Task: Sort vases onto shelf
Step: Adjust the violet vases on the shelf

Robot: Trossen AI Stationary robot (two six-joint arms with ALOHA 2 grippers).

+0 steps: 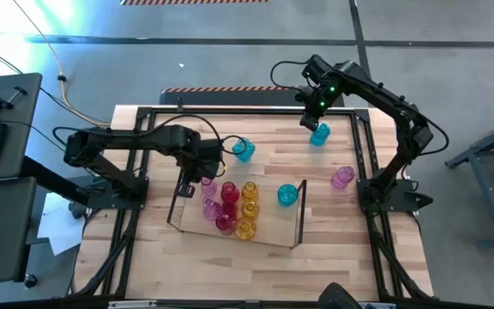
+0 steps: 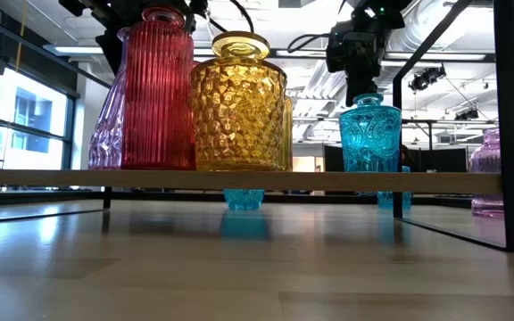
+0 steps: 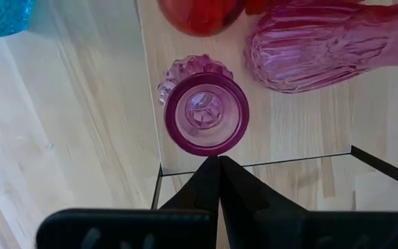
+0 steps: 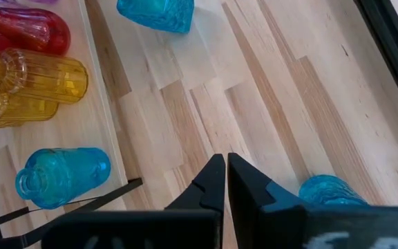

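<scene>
Centrally on the wooden surface (image 1: 333,223) the shelf (image 1: 294,225) is seen, a light wooden board with dark end frames, and it serves as the landmark for everything else. On it, toward its left half, the pink vases (image 1: 210,206), red vases (image 1: 229,194) and yellow vases (image 1: 249,209) are packed close together, several touching, while one cyan vase (image 1: 287,195) stands apart near the shelf's right frame, with bare board between it and the cluster. Off the shelf, a cyan vase (image 1: 243,150) is placed just beyond its far edge, another cyan vase (image 1: 319,135) stands well beyond the far right corner, and a pink vase (image 1: 342,178) is set just to the right of the shelf. The left hand (image 1: 206,178) is held above the shelf's far left corner, fingers pressed together and holding nothing, directly over a pink vase (image 3: 204,114) standing close to the board's edge. The right hand (image 1: 309,122) is held beyond the shelf's far right corner, fingers likewise closed and empty, beside the far cyan vase (image 4: 330,191). Open wood is left in front of the shelf and to its right.
</scene>
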